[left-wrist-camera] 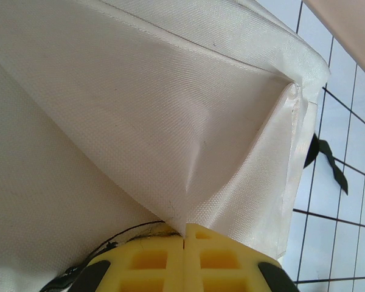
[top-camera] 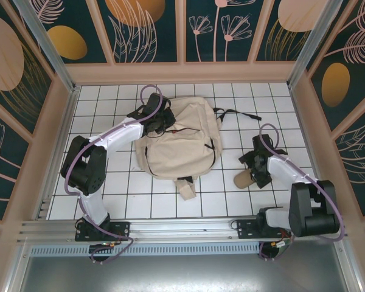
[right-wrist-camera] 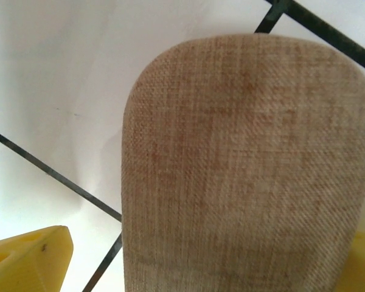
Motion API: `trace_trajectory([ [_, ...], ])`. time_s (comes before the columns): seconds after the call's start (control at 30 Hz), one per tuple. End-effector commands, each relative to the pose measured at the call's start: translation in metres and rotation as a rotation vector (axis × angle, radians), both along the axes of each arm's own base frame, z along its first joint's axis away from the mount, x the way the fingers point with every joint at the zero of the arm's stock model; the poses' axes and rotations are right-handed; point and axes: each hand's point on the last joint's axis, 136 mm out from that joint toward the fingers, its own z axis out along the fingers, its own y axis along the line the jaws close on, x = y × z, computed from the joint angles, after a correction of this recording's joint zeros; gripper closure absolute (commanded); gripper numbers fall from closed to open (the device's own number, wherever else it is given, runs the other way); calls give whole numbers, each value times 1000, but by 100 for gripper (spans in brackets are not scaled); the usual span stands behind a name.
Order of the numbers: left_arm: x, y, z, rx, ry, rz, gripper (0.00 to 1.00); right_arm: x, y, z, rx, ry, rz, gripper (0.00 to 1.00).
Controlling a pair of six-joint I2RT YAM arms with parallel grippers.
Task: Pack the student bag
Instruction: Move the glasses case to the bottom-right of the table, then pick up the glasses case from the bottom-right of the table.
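One student bag (top-camera: 179,143), left gripper (left-wrist-camera: 184,237) pinching it; one tan pouch (right-wrist-camera: 249,152), right gripper (right-wrist-camera: 198,261) spread.

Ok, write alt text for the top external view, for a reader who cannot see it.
A beige student bag lies flat in the middle of a white tiled table. The left gripper is at its far left corner, and the right gripper is down over a small tan fabric case to the bag's right.
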Motion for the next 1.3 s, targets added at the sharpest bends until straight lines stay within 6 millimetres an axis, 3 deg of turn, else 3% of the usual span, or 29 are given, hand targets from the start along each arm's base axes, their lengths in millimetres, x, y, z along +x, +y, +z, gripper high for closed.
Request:
trace_trajectory([
  [0.0, 1, 6, 8, 10, -24, -1, 100, 4, 4, -3, 9, 9, -21, 7],
  [0.23, -1, 6, 2, 7, -11, -6, 100, -3, -3, -9, -29, 37, -40, 19],
  [0.33, -3, 7, 3, 10, -9, -4, 100, 0, -3, -9, -32, 19, -32, 31],
  [0.5, -8, 15, 12, 22, -25, 11, 73, 10, -3, 3, -45, -40, -14, 40],
  [0.57, -12, 21, 17, 30, -35, 23, 53, 17, -1, 13, -53, -67, 3, 41],
  [0.6, -14, 23, 18, 32, -37, 25, 49, 20, 0, 17, -54, -80, 12, 42],
  [0.67, -22, 21, 33, 10, -79, -23, 39, 29, 7, 27, -44, -118, 40, 43],
  [0.8, -36, 1, 59, -103, -193, -172, 25, 50, 33, 49, -10, -183, 116, 43],
  [0.97, -56, -11, 72, -133, -258, -267, 15, 77, 82, 76, 41, -263, 211, 43],
  [1.1, -83, -43, 69, -198, -268, -394, 11, 97, 129, 96, 94, -314, 293, 43],
  [1.27, -115, -85, 59, -259, -274, -523, 12, 114, 177, 111, 182, -342, 368, 43],
])
